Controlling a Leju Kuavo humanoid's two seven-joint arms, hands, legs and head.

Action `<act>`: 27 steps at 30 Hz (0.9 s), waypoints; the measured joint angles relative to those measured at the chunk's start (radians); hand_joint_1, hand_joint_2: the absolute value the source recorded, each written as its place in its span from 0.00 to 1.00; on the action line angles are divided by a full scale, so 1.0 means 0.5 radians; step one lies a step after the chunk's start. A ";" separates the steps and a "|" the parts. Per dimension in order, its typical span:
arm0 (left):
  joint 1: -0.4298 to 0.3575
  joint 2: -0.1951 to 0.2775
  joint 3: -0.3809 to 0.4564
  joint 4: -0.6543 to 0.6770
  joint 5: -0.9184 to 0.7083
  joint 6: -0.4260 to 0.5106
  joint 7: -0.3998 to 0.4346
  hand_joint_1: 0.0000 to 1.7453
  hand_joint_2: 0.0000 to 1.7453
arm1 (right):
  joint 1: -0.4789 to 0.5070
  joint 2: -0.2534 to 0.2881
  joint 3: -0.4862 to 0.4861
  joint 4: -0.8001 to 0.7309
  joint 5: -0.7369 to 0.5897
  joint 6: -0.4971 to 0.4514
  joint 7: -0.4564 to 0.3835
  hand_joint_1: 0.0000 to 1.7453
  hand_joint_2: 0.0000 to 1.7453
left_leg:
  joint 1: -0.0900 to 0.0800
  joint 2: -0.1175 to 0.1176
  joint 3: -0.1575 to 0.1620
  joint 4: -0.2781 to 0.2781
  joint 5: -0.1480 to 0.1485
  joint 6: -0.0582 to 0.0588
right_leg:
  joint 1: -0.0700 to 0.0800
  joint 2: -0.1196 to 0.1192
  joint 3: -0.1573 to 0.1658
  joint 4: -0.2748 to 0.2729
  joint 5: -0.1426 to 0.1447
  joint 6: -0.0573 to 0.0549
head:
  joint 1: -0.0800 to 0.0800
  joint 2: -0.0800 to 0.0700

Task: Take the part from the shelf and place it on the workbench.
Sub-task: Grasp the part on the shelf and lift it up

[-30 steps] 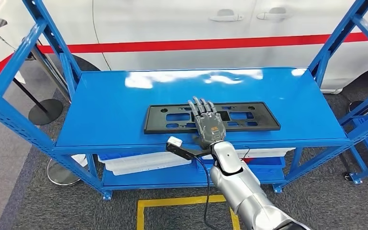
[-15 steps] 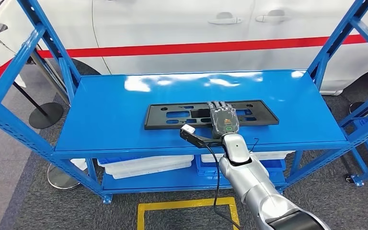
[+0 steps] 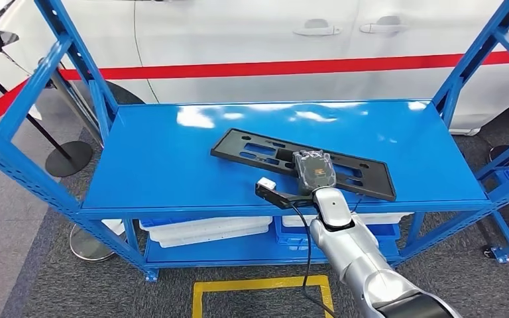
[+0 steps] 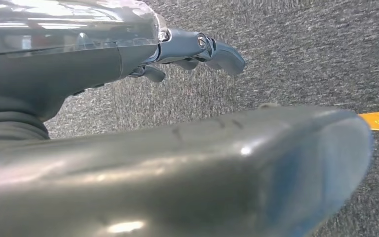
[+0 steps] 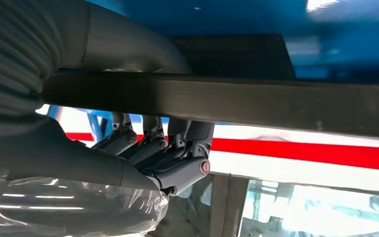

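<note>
The part (image 3: 265, 151) is a long flat black plate with cut-outs. It lies askew on the blue shelf top (image 3: 166, 165), its right end at the front edge. My right hand (image 3: 313, 169) grips it near the middle from the front side. In the right wrist view the plate's dark edge (image 5: 256, 101) runs across the picture, with the thumb on one side and the fingers (image 5: 163, 158) curled against the other. My left hand (image 4: 192, 47) hangs over grey carpet and holds nothing, its fingers apart from the thumb.
A white car (image 3: 238, 40) behind a red barrier belt stands right behind the shelf. Slanted blue uprights (image 3: 46, 73) flank the top. White trays (image 3: 199, 228) sit on the lower shelf. Yellow floor tape (image 3: 258, 285) marks the carpet in front, and a stanchion base (image 3: 69, 158) stands at the left.
My right hand went from lying flat on the plate to curling its fingers over it. The plate has since turned askew, its right end drawn toward the shelf's front edge.
</note>
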 joint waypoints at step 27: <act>0.016 -0.020 0.099 0.001 -0.005 0.079 -0.074 0.00 0.00 | 0.965 -0.308 -0.148 -2.392 -2.679 0.436 -0.962 1.00 1.00 | 0.005 0.004 0.020 -0.007 -0.012 0.040 | -0.013 0.001 -0.132 0.314 -0.120 0.048 | 0.000 0.000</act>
